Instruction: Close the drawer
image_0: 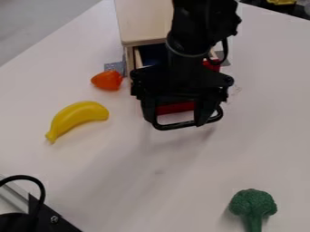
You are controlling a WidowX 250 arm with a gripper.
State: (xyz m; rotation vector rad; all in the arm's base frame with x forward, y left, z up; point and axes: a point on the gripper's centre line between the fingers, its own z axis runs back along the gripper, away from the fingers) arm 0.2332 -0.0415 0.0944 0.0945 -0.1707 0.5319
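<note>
My gripper (180, 118) hangs over the front of the drawer at upper centre, open, with its two fingers set apart. Red drawer front (176, 108) shows between them. A black bar curves across at the fingertips; I cannot tell if it is a handle. The drawer (138, 58) stands out from its pale wooden cabinet (144, 20), and part of its dark blue inside shows left of the arm. The arm hides much of the drawer, and whether the gripper touches it is unclear.
An orange object (108, 80) lies just left of the drawer, with a yellow banana (77, 118) below it. Green broccoli (253, 205) is at the lower right of the white table (145, 190). Black equipment (45, 217) occupies the lower left corner.
</note>
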